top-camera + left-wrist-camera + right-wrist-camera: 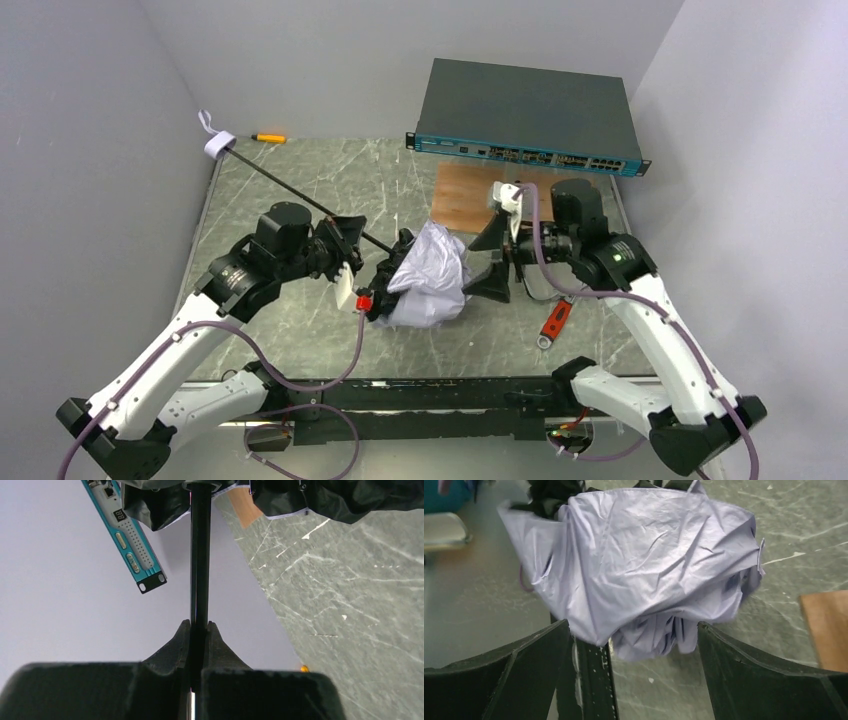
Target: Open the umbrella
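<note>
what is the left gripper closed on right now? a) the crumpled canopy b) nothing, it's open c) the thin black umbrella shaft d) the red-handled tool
c: in the left wrist view the left gripper has both fingers pressed against the umbrella shaft, which runs up between them to the canopy.

The left arm (160, 355) and right arm (685, 350) have white tubes, black joints and purple cables (357, 350). A green light (617, 256) glows on the right.

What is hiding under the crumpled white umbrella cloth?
Black folds of the umbrella peek out at its left edge, and the thin shaft runs in there. The marble table lies beneath. Whatever else sits inside the bundle is covered.
</note>
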You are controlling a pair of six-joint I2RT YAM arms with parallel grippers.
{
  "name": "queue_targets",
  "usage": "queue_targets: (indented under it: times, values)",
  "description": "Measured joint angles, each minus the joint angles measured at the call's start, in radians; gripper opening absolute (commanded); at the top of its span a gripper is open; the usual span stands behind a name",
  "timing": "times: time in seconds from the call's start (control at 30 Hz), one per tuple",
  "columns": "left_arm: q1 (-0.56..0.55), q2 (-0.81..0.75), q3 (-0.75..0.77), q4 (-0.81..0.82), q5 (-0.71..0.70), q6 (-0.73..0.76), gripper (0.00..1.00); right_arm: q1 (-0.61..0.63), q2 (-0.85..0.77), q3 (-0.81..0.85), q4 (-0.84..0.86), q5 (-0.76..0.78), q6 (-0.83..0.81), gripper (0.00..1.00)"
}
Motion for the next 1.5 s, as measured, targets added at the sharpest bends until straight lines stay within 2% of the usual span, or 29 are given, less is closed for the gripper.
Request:
queue_targets:
  times: [0.13, 0.23, 0.3, 0.5, 0.73, 0.93, 1.03, 1.07, 1.1, 1.13, 1.2, 1.27, 1.3, 1.33, 1.5]
  values:
    - [-0.001, 0.005, -0.014, 0.005, -0.012, 0.064, 0.0, 0.0, -0.079, 0.018, -0.1, 0.021, -0.072, 0.99]
    - [-0.002, -0.008, -0.052, 0.048, 0.003, 0.109, 0.0, 0.002, -0.09, 0.026, -0.068, 0.018, -0.023, 0.8]
    - [-0.007, -0.01, -0.069, 0.069, 0.02, 0.138, 0.0, 0.019, -0.041, 0.062, -0.008, 0.013, 0.034, 0.75]
    - [-0.033, -0.009, -0.085, 0.129, 0.067, 0.246, 0.0, 0.19, 0.242, 0.189, 0.155, 0.063, 0.157, 0.7]
    - [-0.08, -0.002, -0.098, 0.197, 0.074, 0.284, 0.0, 0.291, 0.33, 0.188, 0.261, 0.103, 0.285, 0.6]
    - [-0.106, 0.018, -0.098, 0.221, 0.071, 0.284, 0.0, 0.314, 0.384, 0.188, 0.326, 0.161, 0.338, 0.39]
    - [-0.107, 0.024, -0.098, 0.227, 0.066, 0.284, 0.0, 0.315, 0.409, 0.188, 0.334, 0.185, 0.348, 0.14]
    - [-0.107, 0.027, -0.098, 0.225, 0.065, 0.284, 0.0, 0.315, 0.414, 0.187, 0.334, 0.195, 0.349, 0.03]
    - [-0.107, 0.031, -0.097, 0.225, 0.063, 0.284, 0.04, 0.315, 0.415, 0.184, 0.335, 0.2, 0.354, 0.0]
    - [-0.107, 0.035, -0.097, 0.225, 0.06, 0.284, 0.16, 0.315, 0.414, 0.18, 0.336, 0.216, 0.365, 0.0]
    - [-0.108, 0.042, -0.096, 0.227, 0.049, 0.285, 0.48, 0.314, 0.414, 0.171, 0.34, 0.222, 0.373, 0.0]
    - [-0.109, 0.046, -0.096, 0.242, 0.048, 0.283, 0.74, 0.314, 0.412, 0.16, 0.347, 0.227, 0.369, 0.0]
    - [-0.109, 0.045, -0.094, 0.251, 0.045, 0.284, 0.95, 0.314, 0.412, 0.155, 0.347, 0.229, 0.369, 0.0]
    - [-0.109, 0.045, -0.087, 0.254, 0.041, 0.28, 0.99, 0.311, 0.412, 0.151, 0.348, 0.229, 0.371, 0.0]
    - [-0.094, 0.044, 0.029, 0.235, 0.021, 0.129, 1.0, 0.253, 0.402, 0.148, 0.411, 0.228, 0.43, 0.0]
